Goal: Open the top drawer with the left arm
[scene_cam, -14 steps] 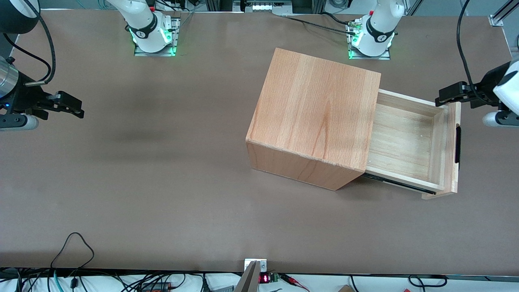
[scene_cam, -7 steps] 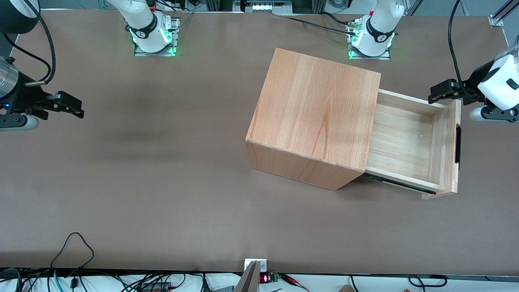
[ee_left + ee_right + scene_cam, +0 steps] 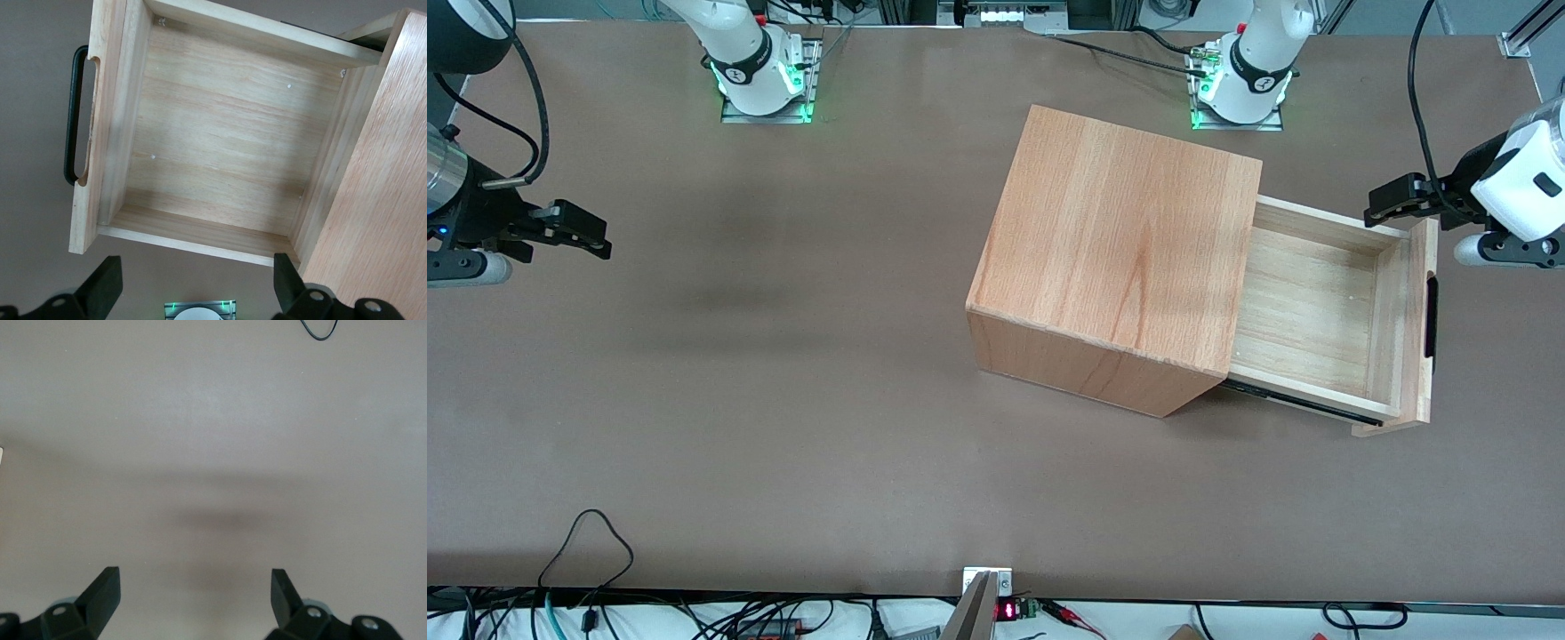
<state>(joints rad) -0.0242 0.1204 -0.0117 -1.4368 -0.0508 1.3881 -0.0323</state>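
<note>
Drawer [image 3: 1316,307] sticks out sideways toward the working arm's end, handle [image 3: 1431,316] outward; pincer [image 3: 1383,206] spread wide above its corner, empty.

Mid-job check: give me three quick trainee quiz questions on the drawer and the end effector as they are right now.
1. True or false: the drawer is pulled out of the cabinet.
2. What lies inside the drawer? A) a cup B) nothing C) a cloth
3. Fill in: the end effector is ____ and holds nothing, above the drawer's corner farther from the front camera, clear of the handle.

Key: 1 true; 2 B; 3 open. The wrist view shows bare planks in the drawer and the fingers spread wide.
</note>
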